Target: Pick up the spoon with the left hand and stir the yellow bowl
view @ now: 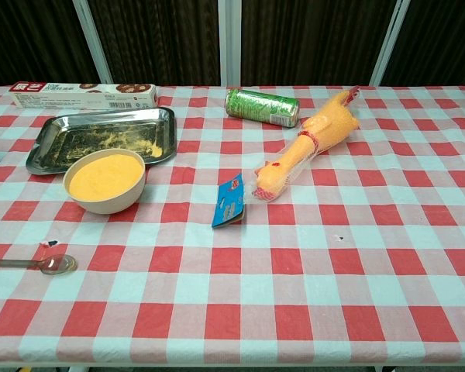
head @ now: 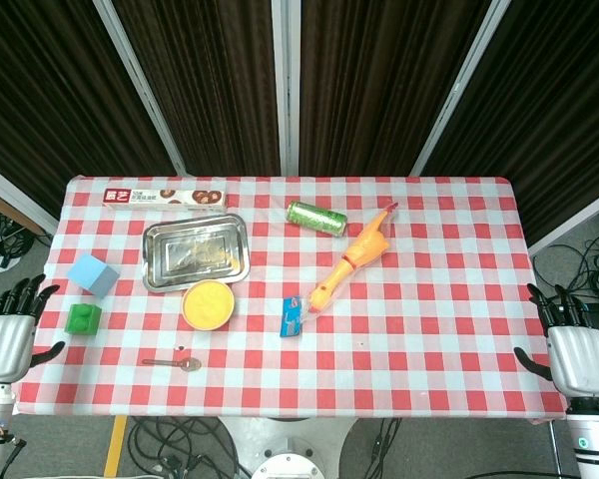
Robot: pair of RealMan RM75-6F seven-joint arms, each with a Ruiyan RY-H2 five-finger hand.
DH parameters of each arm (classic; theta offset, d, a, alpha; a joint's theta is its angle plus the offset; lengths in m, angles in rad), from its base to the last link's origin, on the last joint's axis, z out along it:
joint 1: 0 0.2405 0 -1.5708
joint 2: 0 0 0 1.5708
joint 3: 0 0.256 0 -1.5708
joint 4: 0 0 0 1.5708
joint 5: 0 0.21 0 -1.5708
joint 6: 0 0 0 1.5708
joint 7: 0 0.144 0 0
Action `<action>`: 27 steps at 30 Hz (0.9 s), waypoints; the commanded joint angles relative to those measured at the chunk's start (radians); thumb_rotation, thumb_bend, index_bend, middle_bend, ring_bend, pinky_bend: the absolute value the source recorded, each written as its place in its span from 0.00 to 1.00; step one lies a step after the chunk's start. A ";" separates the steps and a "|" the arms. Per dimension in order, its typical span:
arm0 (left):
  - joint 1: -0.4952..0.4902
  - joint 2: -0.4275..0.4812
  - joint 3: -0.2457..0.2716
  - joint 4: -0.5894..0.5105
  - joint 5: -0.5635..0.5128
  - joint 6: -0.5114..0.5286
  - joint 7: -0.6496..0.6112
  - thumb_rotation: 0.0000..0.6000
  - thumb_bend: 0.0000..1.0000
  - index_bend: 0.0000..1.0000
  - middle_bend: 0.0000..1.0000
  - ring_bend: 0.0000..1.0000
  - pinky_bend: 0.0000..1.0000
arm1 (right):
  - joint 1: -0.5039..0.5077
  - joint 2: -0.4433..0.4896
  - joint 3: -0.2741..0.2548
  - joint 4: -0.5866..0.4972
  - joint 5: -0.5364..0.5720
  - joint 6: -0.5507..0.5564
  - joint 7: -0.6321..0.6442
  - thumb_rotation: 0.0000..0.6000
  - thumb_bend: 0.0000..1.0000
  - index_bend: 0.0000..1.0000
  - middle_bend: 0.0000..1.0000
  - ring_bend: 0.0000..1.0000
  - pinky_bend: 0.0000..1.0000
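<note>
1. My left hand (head: 8,339) sits off the table's left edge, at about 9 o'clock from the spoon, fingers spread and holding nothing; not seen in the chest view
2. Blue block (head: 92,273) and green block (head: 83,318) lie between that hand and the rest of the table, so I'd judge the reach should pass on the near side of the green block, not over it
3. Spoon (head: 170,362) lies flat near the front edge, handle pointing to 9 o'clock, bowl end to 3 o'clock; in the chest view the spoon (view: 39,264) is at the far left, handle partly cut off
4. Best grip, I think: come down on the handle, pinch it mid-length and keep the scoop end free; it's thin and flat on the cloth, so it could slip
5. Yellow bowl (head: 208,303) is at roughly 1 o'clock from the spoon, close but apart, with the metal tray (head: 195,253) just behind; lift clear of the rim before dipping
6. My right hand (head: 577,354) rests off the right edge, fingers apart, nothing held; it should stay put
</note>
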 commanded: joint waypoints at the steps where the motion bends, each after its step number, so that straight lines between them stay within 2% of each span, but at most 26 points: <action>1: 0.003 -0.005 0.002 -0.002 -0.003 0.005 0.008 1.00 0.05 0.23 0.19 0.11 0.19 | 0.004 0.004 0.003 -0.005 0.000 -0.002 0.000 1.00 0.12 0.05 0.23 0.01 0.11; 12: 0.035 0.023 0.027 -0.069 0.008 0.033 0.023 1.00 0.05 0.23 0.19 0.11 0.19 | 0.005 0.001 0.003 0.017 -0.040 0.027 0.043 1.00 0.12 0.06 0.24 0.01 0.11; 15: 0.034 0.029 0.034 -0.074 0.019 0.028 0.019 1.00 0.05 0.25 0.24 0.15 0.22 | -0.002 0.004 0.004 0.027 -0.049 0.047 0.054 1.00 0.12 0.06 0.24 0.01 0.12; 18: 0.019 0.011 0.034 -0.046 0.048 0.023 0.002 1.00 0.06 0.32 0.37 0.27 0.33 | -0.012 0.010 0.006 0.032 -0.054 0.067 0.060 1.00 0.12 0.06 0.24 0.01 0.12; 23: -0.039 -0.009 0.064 -0.015 0.106 -0.070 -0.042 1.00 0.19 0.41 0.59 0.55 0.71 | -0.020 0.016 0.010 0.033 -0.054 0.086 0.065 1.00 0.12 0.06 0.26 0.04 0.13; 27: -0.097 -0.035 0.080 0.016 0.125 -0.172 -0.064 1.00 0.25 0.46 0.73 0.68 0.84 | -0.025 0.016 0.007 0.035 -0.056 0.091 0.068 1.00 0.12 0.06 0.27 0.04 0.14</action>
